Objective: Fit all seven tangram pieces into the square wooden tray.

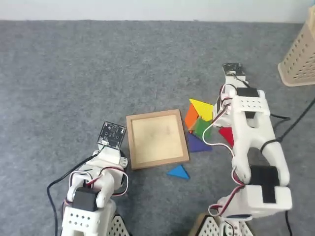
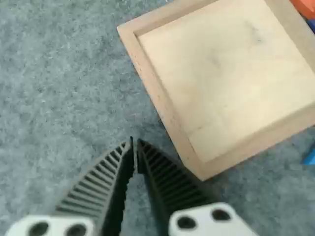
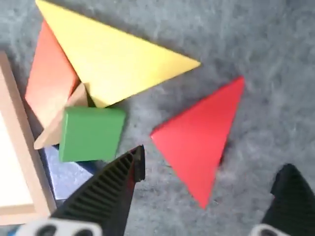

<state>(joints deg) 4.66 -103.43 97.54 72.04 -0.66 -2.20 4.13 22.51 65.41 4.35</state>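
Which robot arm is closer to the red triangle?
Right. The right gripper hangs open over the red triangle, straddling it. The left gripper sits shut on the other side of the wooden tray.

Square wooden tray (image 1: 160, 162) lies flat; tangram pieces (image 1: 201, 109) cluster just beside it, blue triangle (image 1: 179, 172) apart.

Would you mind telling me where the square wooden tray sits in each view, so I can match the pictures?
High view: the tray lies mid-table between the two arms.
Left wrist view: the tray lies just beyond the shut left gripper.
Right wrist view: the tray's rim runs beside the orange piece.
Shared landmark: the orange piece by the tray.
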